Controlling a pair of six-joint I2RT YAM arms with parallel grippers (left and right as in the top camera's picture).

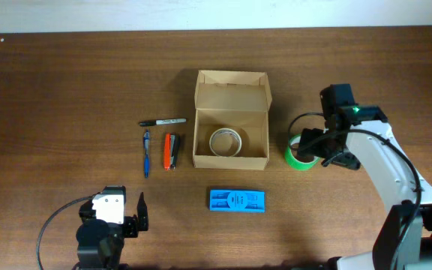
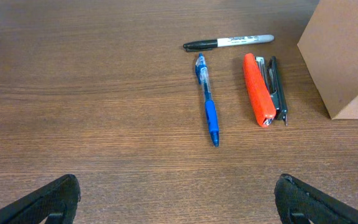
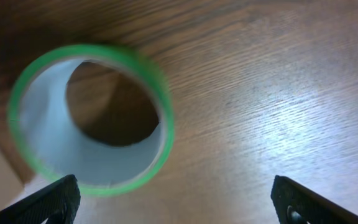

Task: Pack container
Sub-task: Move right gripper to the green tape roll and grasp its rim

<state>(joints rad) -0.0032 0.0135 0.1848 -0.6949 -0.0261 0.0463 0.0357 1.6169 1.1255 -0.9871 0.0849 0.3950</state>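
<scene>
The box [image 1: 230,120] stands open at mid-bench [image 1: 51,90] with one pale tape roll [image 1: 226,141] inside. Still to pack, by appearance: green tape roll [image 3: 92,118], marker [image 1: 162,121], pen [image 1: 146,152], stapler [image 1: 170,151] and blue packet [image 1: 236,200]. The right tool [image 3: 176,202] is released and empty over the green roll. The left tool [image 2: 176,199] is released and idle near the pen.

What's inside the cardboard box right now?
One pale tape roll lies flat on the floor of the open container, seen from overhead. Nothing else shows inside. The strip of floor directly under the roll's band is covered.
</scene>
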